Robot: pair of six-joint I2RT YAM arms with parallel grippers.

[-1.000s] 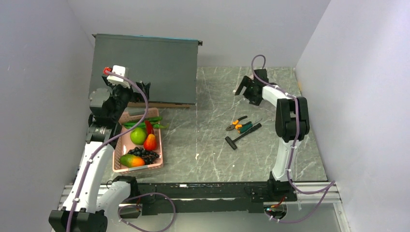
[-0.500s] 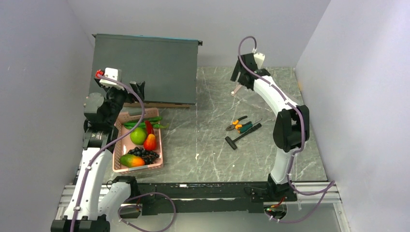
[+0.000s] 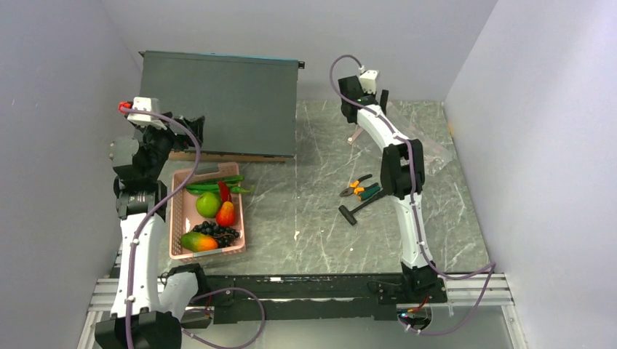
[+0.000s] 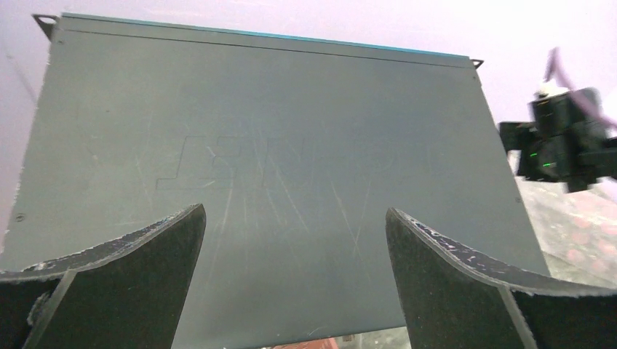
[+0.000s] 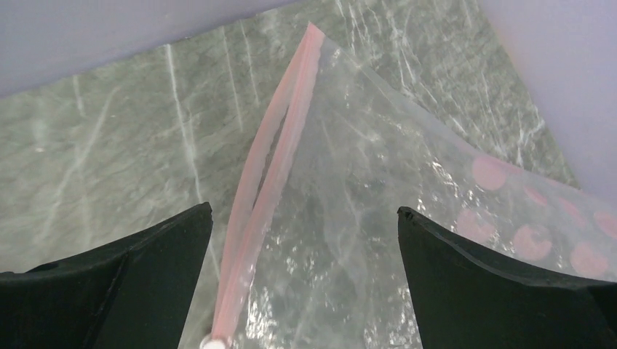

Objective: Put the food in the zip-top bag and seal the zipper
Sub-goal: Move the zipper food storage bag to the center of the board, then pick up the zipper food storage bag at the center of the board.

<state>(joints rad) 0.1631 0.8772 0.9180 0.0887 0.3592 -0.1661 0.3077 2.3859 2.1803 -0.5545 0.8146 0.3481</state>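
The food lies in a pink slotted basket at the left: green apple, red-orange fruit, mango, grape bunch, green pods, red chili. The clear zip-top bag lies flat at the far right and fills the right wrist view. Its pink zipper runs between my right fingers, with a white slider at its near end. My right gripper is open and empty above the bag. My left gripper is open and empty, raised and facing the dark box.
A dark grey flat box lies at the far left and fills the left wrist view. Orange-handled pliers, a green-handled screwdriver and a black hammer lie mid-table. Grey walls close in on the left, back and right.
My right arm has stretched toward the far wall, its gripper moving left. My left arm has shifted slightly left. The food has not moved.
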